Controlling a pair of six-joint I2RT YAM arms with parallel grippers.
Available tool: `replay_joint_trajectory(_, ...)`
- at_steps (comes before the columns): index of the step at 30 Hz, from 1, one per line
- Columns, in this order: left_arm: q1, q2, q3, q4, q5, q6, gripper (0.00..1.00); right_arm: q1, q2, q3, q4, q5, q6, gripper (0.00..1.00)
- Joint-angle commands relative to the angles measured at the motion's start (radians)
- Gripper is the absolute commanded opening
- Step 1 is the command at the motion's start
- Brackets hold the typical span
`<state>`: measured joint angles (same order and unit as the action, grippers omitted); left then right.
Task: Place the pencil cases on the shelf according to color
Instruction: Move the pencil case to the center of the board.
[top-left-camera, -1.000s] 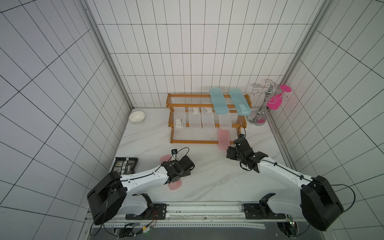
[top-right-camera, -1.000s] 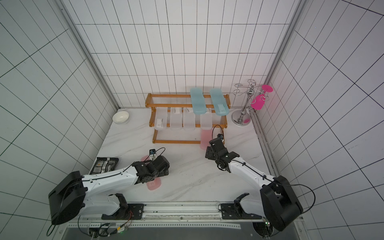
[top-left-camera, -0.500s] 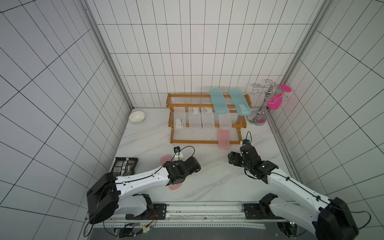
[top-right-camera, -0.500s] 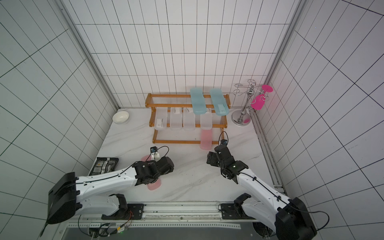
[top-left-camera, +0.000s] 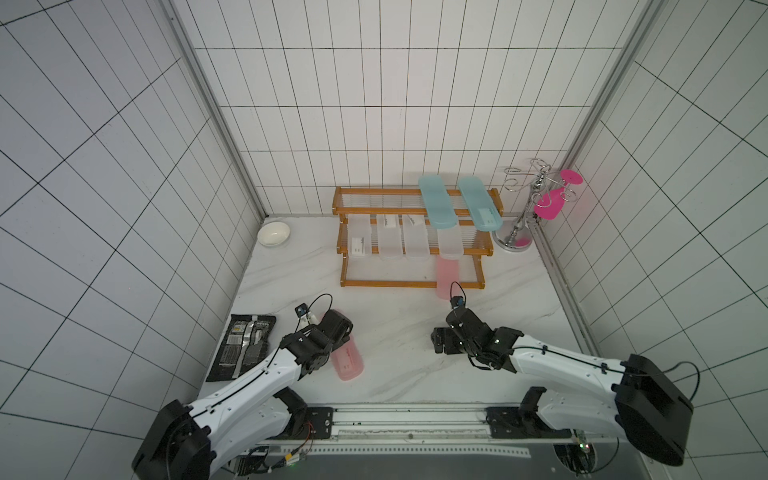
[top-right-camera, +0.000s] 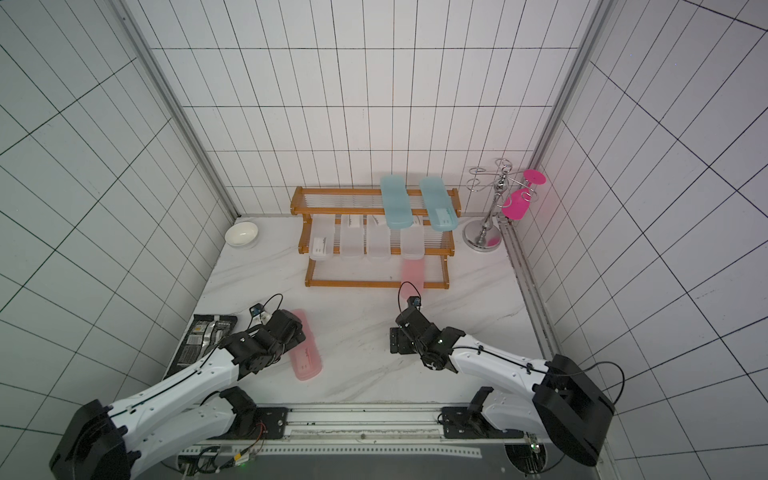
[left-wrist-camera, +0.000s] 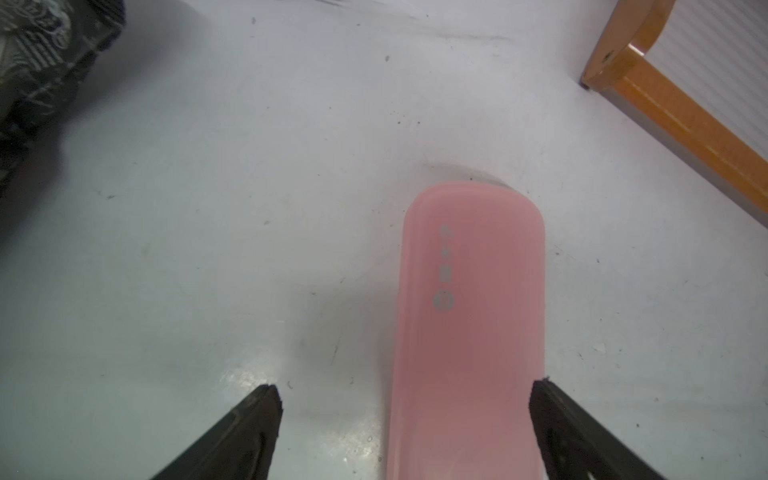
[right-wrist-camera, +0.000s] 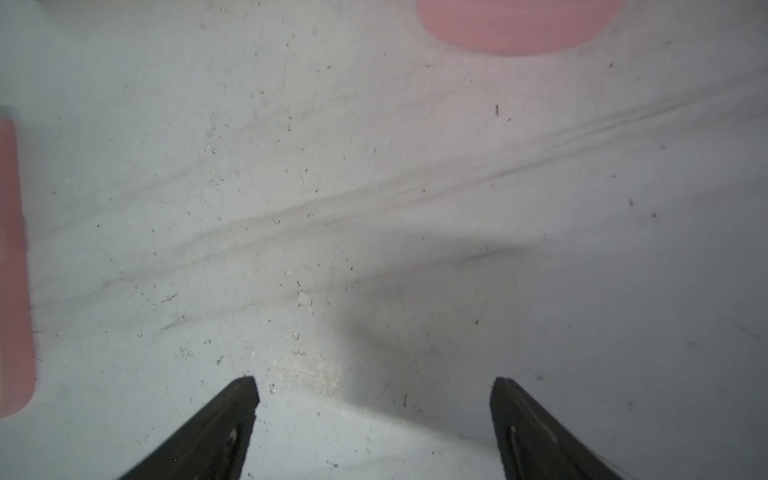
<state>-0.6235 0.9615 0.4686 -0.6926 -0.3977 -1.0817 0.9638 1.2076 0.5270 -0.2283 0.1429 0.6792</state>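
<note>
One pink pencil case lies flat on the marble table at the front left. My left gripper hovers low over it, open. The case runs between the fingers, close beside one of them. Out in front of the shelf, my right gripper is open above bare table. Two teal cases lie on the top tier. Several frosted clear cases fill the middle tier. A second pink case lies on the bottom tier and overhangs the front rail.
A black foil packet lies at the front left by the wall. A white bowl sits in the back left corner. A chrome wire stand holding a pink glass stands to the right of the shelf.
My right gripper has drawn back from the pink case on the shelf toward the front and opened wider. The left gripper has shifted left, over the pink case on the table.
</note>
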Motion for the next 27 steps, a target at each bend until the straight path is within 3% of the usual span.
replay_joint_trajectory(1,0.006,0.048,0.007,0.121,0.106,0.067,0.97,0.029,0.026,0.038,0.012,0.056,0.022,0.92)
replay_joint_trajectory(5,-0.028,0.187,0.056,0.155,0.17,0.051,0.97,0.052,0.03,0.047,0.0,0.079,0.025,0.92)
replay_joint_trajectory(12,-0.221,0.372,0.161,0.237,0.121,-0.034,0.97,0.072,-0.049,0.052,-0.105,0.165,0.043,0.92)
replay_joint_trajectory(17,-0.363,0.483,0.302,0.2,0.023,-0.086,0.98,0.073,-0.155,0.033,-0.171,0.172,0.061,0.93)
replay_joint_trajectory(22,-0.36,0.439,0.301,0.15,-0.028,-0.106,0.98,0.079,-0.201,0.031,-0.192,0.119,0.074,0.93)
replay_joint_trajectory(27,-0.251,0.293,0.222,0.077,-0.033,-0.06,0.98,0.139,-0.159,0.075,-0.177,0.123,0.147,0.93)
